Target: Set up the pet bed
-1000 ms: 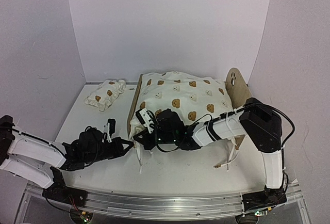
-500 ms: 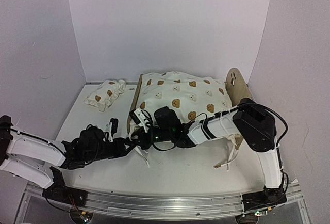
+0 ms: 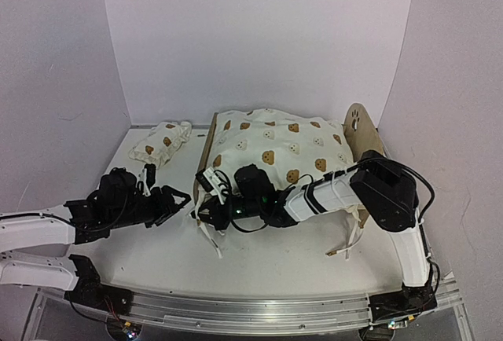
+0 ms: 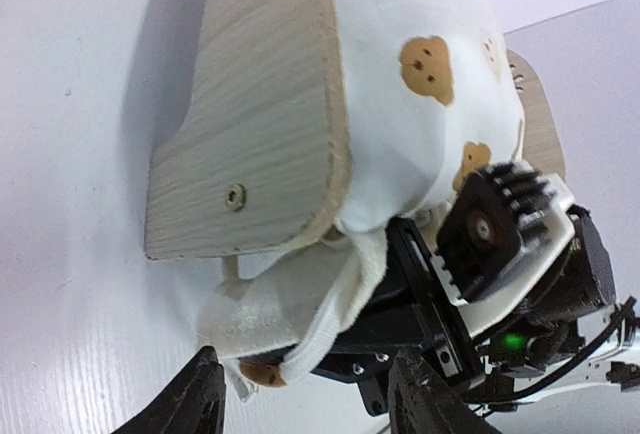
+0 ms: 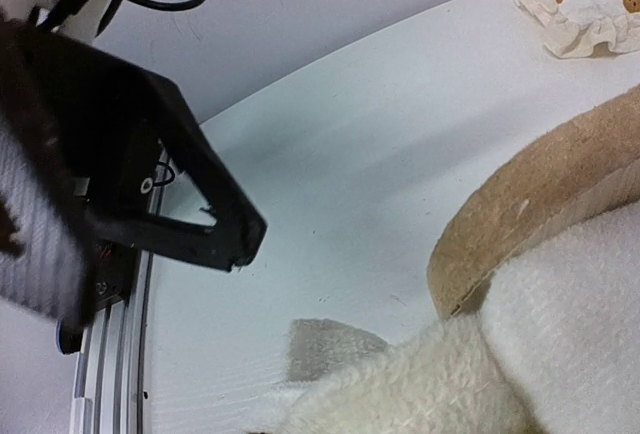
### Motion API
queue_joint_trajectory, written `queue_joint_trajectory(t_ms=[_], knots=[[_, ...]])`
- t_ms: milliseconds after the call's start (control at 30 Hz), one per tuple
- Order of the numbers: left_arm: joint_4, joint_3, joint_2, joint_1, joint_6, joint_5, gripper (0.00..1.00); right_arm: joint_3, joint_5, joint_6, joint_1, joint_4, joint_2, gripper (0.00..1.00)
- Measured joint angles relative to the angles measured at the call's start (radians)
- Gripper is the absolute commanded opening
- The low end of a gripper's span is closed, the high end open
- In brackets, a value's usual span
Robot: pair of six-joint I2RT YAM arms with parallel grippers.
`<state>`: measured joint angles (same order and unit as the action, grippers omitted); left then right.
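The pet bed stands at mid-table, its plywood headboard (image 3: pixel 206 152) on the left and its paw-print footboard (image 3: pixel 360 130) on the right. The bear-print cushion (image 3: pixel 275 144) is piled over the frame. My right gripper (image 3: pixel 203 210) is at the cushion's near-left corner (image 4: pixel 300 314), below the headboard (image 4: pixel 260 124). It is shut on that corner, and fleece hides its fingers in the right wrist view. My left gripper (image 3: pixel 182 199) hovers just left of that corner, open (image 4: pixel 305 406), with the corner's tie end hanging in front of its empty jaws.
The small bear-print pillow (image 3: pixel 161 143) lies at the back left, also in the right wrist view (image 5: pixel 580 4). Loose ties (image 3: pixel 350 239) hang from the cushion's near-right side. One of the left gripper's fingers (image 5: pixel 200 224) shows close to the right wrist camera. Walls enclose three sides.
My left gripper has opened, let go of the cushion's corner and risen away to the left. My right gripper has carried that corner a little leftward.
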<state>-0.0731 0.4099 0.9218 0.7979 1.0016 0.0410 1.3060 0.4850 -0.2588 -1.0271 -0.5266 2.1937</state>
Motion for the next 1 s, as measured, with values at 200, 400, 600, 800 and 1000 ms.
queue_joint_trajectory(t_ms=[200, 400, 600, 800, 1000], knots=[[0.024, 0.011, 0.101, -0.076, 0.174, 0.074, 0.39, -0.003, 0.003, 0.005, 0.000, -0.004, 0.000, 0.00], [-0.017, 0.007, 0.172, -0.079, 0.218, 0.125, 0.55, -0.003, 0.014, 0.005, 0.000, -0.008, 0.000, 0.00], [-0.046, 0.009, 0.192, -0.079, 0.122, 0.164, 0.41, -0.004, 0.024, 0.005, 0.001, -0.008, 0.000, 0.00], [-0.058, 0.011, 0.213, -0.079, 0.070, 0.174, 0.44, -0.010, 0.026, 0.005, 0.001, -0.001, 0.000, 0.00], [-0.028, -0.015, 0.146, -0.080, 0.062, 0.165, 0.49, -0.010, 0.027, 0.008, 0.001, -0.003, 0.000, 0.00]])
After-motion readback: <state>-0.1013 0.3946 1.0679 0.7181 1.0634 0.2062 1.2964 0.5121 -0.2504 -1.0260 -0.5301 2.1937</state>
